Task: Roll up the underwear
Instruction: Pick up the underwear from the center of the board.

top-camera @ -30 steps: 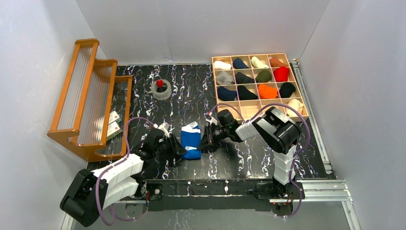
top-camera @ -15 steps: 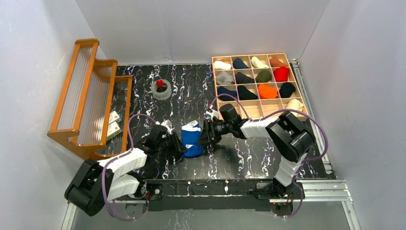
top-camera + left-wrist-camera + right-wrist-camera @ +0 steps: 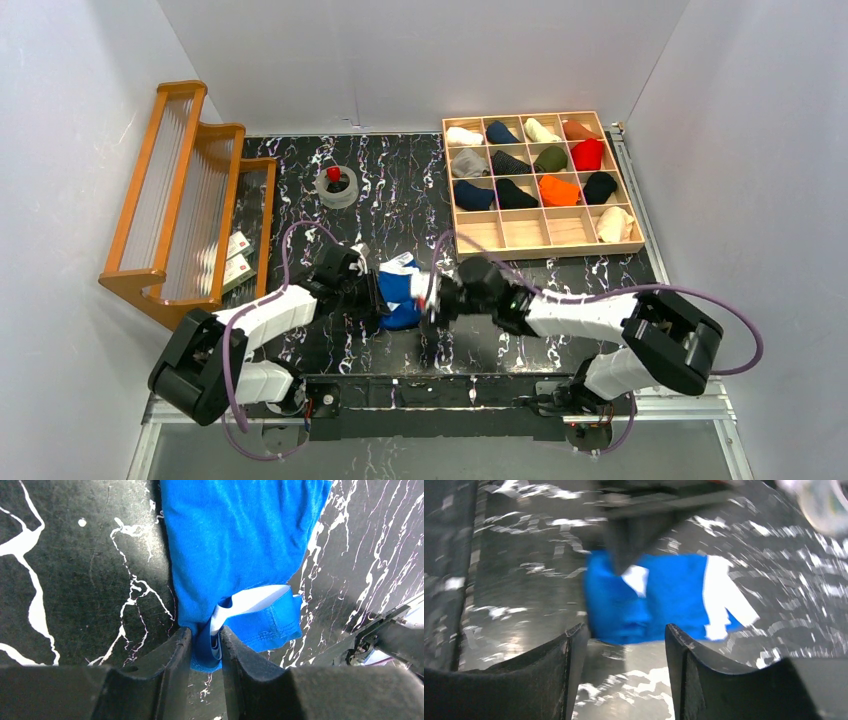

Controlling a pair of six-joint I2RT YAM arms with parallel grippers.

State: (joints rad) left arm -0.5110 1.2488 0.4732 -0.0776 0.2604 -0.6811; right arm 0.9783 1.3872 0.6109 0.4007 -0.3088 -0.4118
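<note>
The royal blue underwear (image 3: 399,291) with white stripes lies folded on the black marbled table between my two grippers. My left gripper (image 3: 375,297) is shut on its left edge; the left wrist view shows blue and white fabric (image 3: 235,555) pinched between the fingers (image 3: 175,655). My right gripper (image 3: 432,300) is open and empty just to the right of the underwear, which fills the right wrist view (image 3: 649,597) just beyond the spread fingers (image 3: 574,645). The orange underwear does not lie loose in any view.
A wooden grid tray (image 3: 530,232) with several rolled garments in its compartments stands at the back right. An orange wooden rack (image 3: 180,200) stands at the left. A tape roll with a red object (image 3: 336,186) sits at the back middle.
My right gripper has risen higher above the table, pulling back from the underwear's right edge. My left gripper has closed slightly further on the left edge.
</note>
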